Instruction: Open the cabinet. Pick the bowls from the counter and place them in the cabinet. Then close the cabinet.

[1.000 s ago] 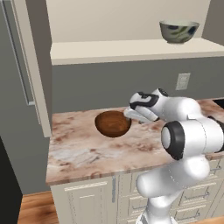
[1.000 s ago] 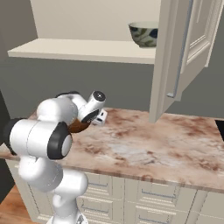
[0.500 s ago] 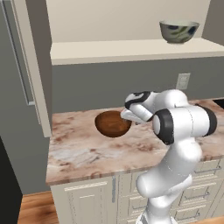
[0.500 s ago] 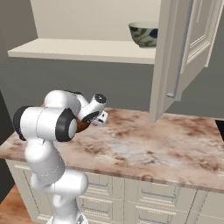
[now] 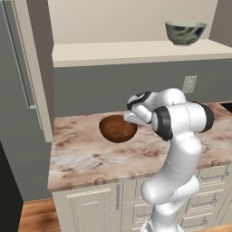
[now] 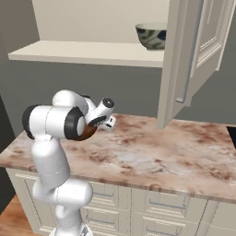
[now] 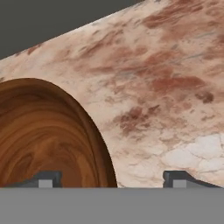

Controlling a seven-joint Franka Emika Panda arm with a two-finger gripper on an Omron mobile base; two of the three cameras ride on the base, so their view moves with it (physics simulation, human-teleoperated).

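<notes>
Marbled counter (image 5: 90,158) with wooden bowl (image 5: 118,128): gripper (image 7: 112,179), jaws spread astride its rim, has begun narrowing, suggesting the pick is starting.

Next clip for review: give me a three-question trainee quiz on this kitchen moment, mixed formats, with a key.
1. True or false: the grey-green bowl already sits on the cabinet shelf.
2. Multiple choice: the wooden bowl is (A) on the counter, (B) on the shelf, (C) lifted in the air.
3. Fill in: in the hand view the gripper has one fingertip over the bowl's inside and the other outside, so it straddles the bowl's ____.

Key: 1 true; 2 A; 3 rim. The jaws stand apart there, with no grip yet on the wooden bowl.
</notes>
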